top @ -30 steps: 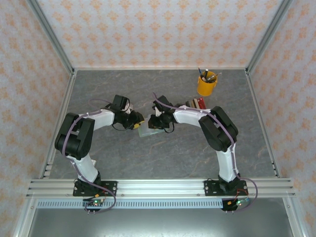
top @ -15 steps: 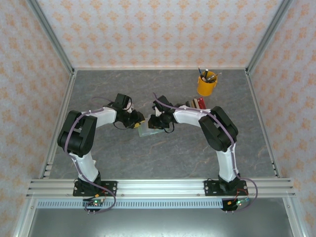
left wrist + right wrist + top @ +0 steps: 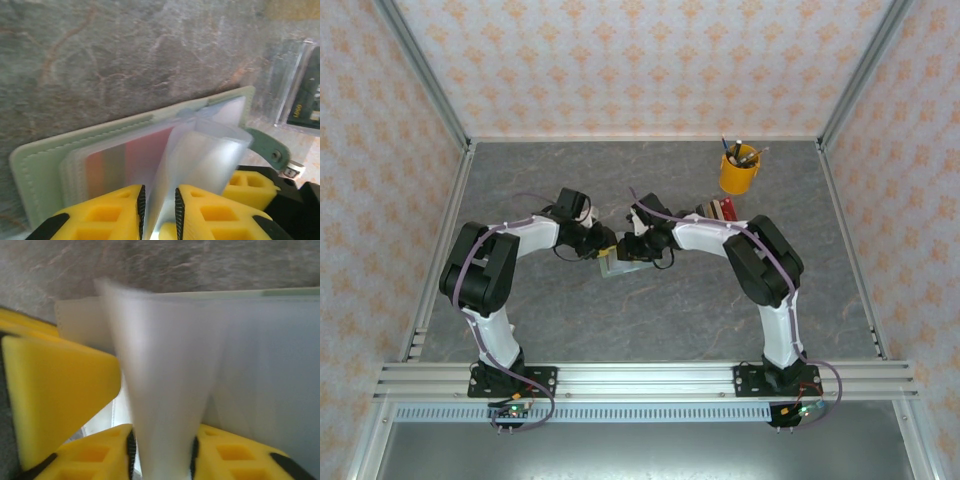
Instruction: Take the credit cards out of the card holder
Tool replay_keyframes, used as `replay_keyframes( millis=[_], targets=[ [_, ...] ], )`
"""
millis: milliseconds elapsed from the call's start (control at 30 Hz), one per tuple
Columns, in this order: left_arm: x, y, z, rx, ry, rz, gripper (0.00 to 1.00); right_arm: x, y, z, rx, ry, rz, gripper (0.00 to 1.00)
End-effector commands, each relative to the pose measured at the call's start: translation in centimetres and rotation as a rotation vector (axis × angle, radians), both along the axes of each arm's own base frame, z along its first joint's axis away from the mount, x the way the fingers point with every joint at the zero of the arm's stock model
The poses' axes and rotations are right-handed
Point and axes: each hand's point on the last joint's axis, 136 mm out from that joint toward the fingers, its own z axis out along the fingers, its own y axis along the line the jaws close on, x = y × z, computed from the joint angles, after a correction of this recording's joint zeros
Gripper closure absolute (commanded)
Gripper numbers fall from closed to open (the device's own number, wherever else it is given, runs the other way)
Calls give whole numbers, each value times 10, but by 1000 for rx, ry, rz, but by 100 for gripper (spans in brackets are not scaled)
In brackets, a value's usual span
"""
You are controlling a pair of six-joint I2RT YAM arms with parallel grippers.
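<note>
Card holder: a pale mint-green bifold wallet (image 3: 616, 267) lies open on the grey marbled table (image 3: 670, 330). It is well apart from the round yellow cup (image 3: 739, 172), to its left and nearer the arm bases.
Inside the holder: tan and pinkish flat credit cards (image 3: 131, 157) show through stacked see-through pockets.
Left gripper (image 3: 159, 192): narrow, closed on one upright clear plastic sleeve (image 3: 210, 150).
Right gripper (image 3: 161, 455): a blurred pocket fills its narrow gap; I cannot tell whether it is pinched.
Cup: holds pens (image 3: 732, 150).
Clear rack (image 3: 717, 210): just beside the cup, holding red and brown items.
</note>
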Motion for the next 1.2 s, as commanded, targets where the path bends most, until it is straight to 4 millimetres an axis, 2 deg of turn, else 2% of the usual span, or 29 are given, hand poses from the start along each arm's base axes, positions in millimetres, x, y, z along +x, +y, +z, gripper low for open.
replay_keyframes(
  millis=[0,167,467,600,733,900,1067,1167],
  targets=[
    [2,-14,11,-61,-45,-58,75,-16,-1,-1,7,6,59,61],
    [2,-16,13,-80,-49,-59,76,-16,1,21,59,-40,56,56],
    [2,-24,25,-142,-68,-65,75,-17,-25,50,31,-160,-6,39],
    [-4,-36,35,-170,-80,-95,72,-13,-39,66,13,-234,-64,36],
    [-8,-58,45,-183,-100,-127,68,-6,-57,80,-16,-316,-140,35],
    [-4,-75,50,-179,-122,-120,62,-1,-75,93,-9,-411,-229,36],
    [2,-67,44,-120,-116,-86,59,-3,-79,94,-23,-416,-234,36],
    [3,-52,45,-88,-110,-49,56,-4,-76,87,-38,-389,-216,38]
  ],
)
